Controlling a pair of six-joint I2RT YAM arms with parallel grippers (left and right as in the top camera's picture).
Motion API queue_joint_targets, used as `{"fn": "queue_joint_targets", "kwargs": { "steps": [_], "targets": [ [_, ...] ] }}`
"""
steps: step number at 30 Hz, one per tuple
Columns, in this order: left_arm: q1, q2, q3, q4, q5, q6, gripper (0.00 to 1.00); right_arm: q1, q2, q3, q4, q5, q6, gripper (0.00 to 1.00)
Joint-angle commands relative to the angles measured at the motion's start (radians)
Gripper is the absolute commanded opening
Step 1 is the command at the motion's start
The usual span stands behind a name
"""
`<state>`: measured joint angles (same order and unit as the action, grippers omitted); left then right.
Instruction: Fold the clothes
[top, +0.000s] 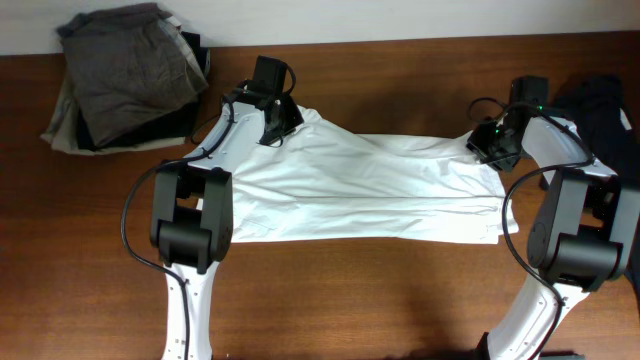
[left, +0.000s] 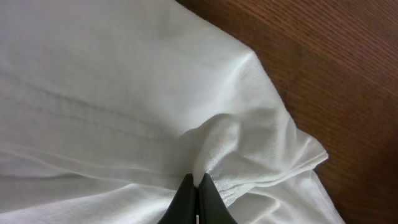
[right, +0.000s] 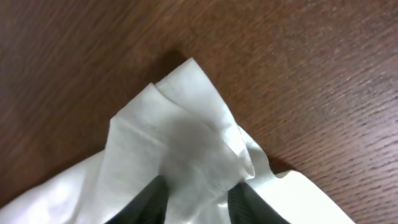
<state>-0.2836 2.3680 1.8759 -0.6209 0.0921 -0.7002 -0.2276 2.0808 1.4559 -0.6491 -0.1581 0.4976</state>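
Both sets of jaws clamped on white garment (top: 370, 190), far corners, folded pile (top: 125, 75) nearby

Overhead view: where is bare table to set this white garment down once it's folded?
Widest free patch: the table strip along the near edge, in front of the white garment. A narrower strip lies behind it, between the left gripper and right gripper. Crowded: the far left corner holds the clothes pile, the far right the dark clothing.

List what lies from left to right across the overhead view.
A stack of folded clothes → left gripper → white garment, its middle between the two grippers → right gripper → dark garment.
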Motion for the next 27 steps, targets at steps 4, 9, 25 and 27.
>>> {"fn": "queue_joint_targets", "kwargs": {
  "steps": [4,9,25,27],
  "targets": [
    [0.007,0.030,0.018,-0.005,-0.011,0.014,0.01,-0.002,0.008,-0.006,0.011,0.013,0.002,0.17],
    [0.013,-0.006,0.021,-0.022,-0.011,0.063,0.01,-0.002,0.007,-0.006,-0.001,0.013,0.002,0.04],
    [0.021,-0.169,0.021,-0.135,-0.142,0.183,0.01,-0.003,-0.032,0.067,-0.119,0.013,0.001,0.04],
    [0.021,-0.180,0.021,-0.161,-0.142,0.195,0.01,-0.003,-0.050,0.067,-0.131,0.014,0.001,0.04]
  ]
}}
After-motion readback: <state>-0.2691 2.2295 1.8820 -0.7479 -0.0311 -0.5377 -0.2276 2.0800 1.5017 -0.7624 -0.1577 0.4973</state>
